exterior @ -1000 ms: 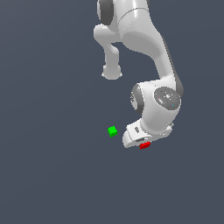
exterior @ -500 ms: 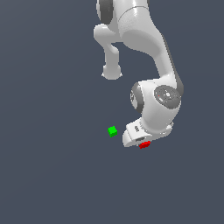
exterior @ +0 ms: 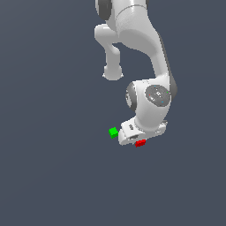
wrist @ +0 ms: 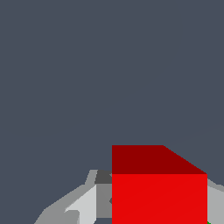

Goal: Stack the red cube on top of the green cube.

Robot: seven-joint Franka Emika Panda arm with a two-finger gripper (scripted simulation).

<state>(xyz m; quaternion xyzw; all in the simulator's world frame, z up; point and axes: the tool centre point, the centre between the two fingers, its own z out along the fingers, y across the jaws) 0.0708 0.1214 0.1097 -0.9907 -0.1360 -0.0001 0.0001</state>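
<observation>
The red cube (exterior: 140,143) sits at the tip of the white gripper (exterior: 137,140), which is shut on it. In the wrist view the red cube (wrist: 159,192) fills the space between the two grey fingers (wrist: 74,210), and the gripper (wrist: 153,210) closes on its sides. The green cube (exterior: 113,132) rests on the dark floor just to the exterior view's left of the gripper, a small gap apart from the hand. Only a thin green sliver shows at the corner of the wrist view.
The white arm (exterior: 150,53) rises from the gripper toward the top of the exterior view. A plain dark grey floor (exterior: 53,176) surrounds both cubes.
The gripper has shifted slightly toward the exterior view's left and a little up, carrying the red cube closer to the green cube. The green cube has stayed put.
</observation>
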